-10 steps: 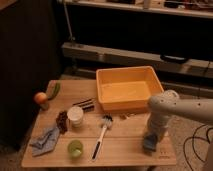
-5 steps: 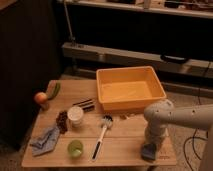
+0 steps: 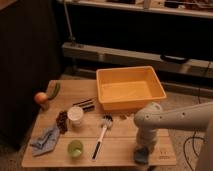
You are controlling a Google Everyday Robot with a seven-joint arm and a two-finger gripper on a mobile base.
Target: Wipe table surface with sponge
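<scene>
The wooden table [image 3: 120, 142] fills the middle of the camera view. A blue-grey sponge [image 3: 141, 155] lies at the table's front right edge. My gripper [image 3: 144, 148] hangs from the white arm [image 3: 170, 120] that comes in from the right, and it holds the sponge. The arm's wrist hides the top of the sponge.
An orange tub [image 3: 129, 88] stands at the back right. A dish brush [image 3: 101, 134], a white cup [image 3: 75, 114], a green cup [image 3: 75, 148], a blue-grey cloth [image 3: 45, 140], a pine cone [image 3: 62, 121], and fruit [image 3: 41, 98] lie on the left half.
The gripper and sponge have slid toward the front edge and a little left along the table's right side.
</scene>
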